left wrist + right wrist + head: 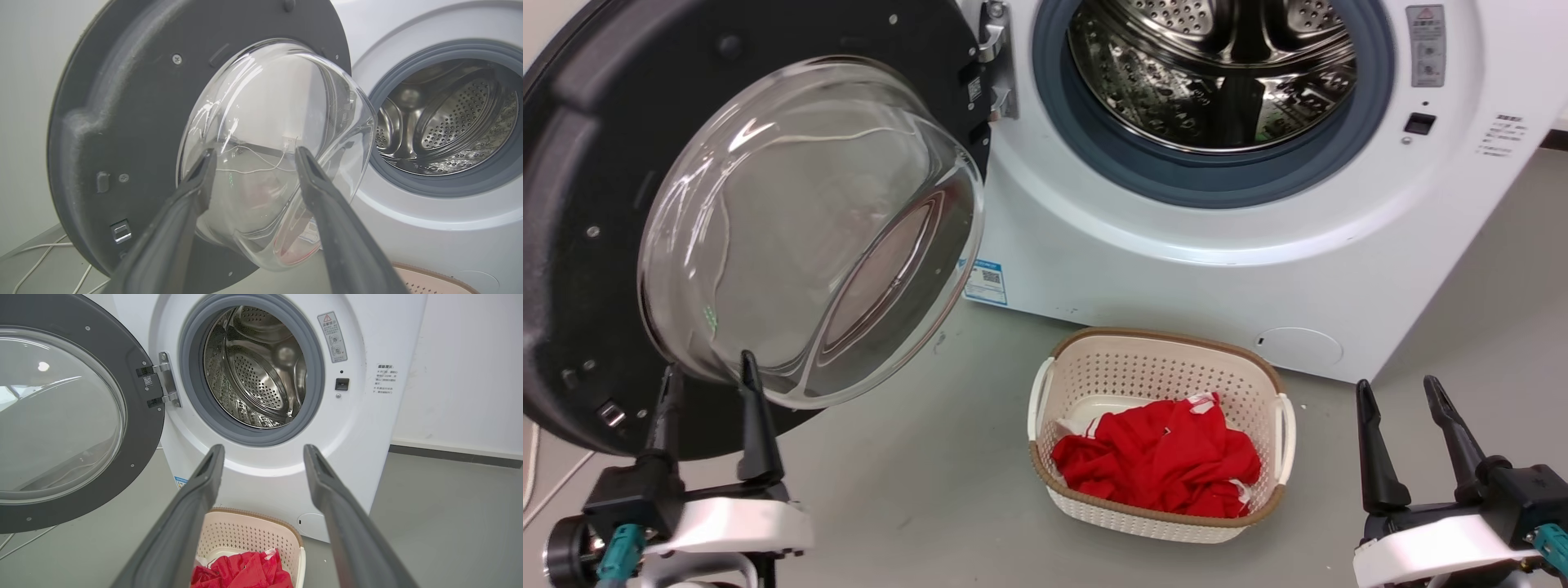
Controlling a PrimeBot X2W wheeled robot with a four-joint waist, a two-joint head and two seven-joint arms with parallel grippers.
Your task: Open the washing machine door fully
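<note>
The washing machine (1176,278) (429,228) (265,469) is a white front loader with its steel drum (1217,65) exposed inside a blue-grey gasket. Its door (588,163) (122,122) (135,428), a black disc with a bulging clear glass bowl (809,229) (278,151), is swung wide out to the left on its hinge (996,57) (167,381). My left gripper (709,369) (253,155) is open, its fingertips just below and in front of the glass bowl, holding nothing. At the lower right my right gripper (1396,384) (263,449) is open and apart from the machine.
A cream perforated laundry basket (1160,367) (249,535) holding red clothes (1160,465) stands on the grey floor before the machine. White cables (49,261) lie on the floor under the door. A white wall (470,367) is to the machine's right.
</note>
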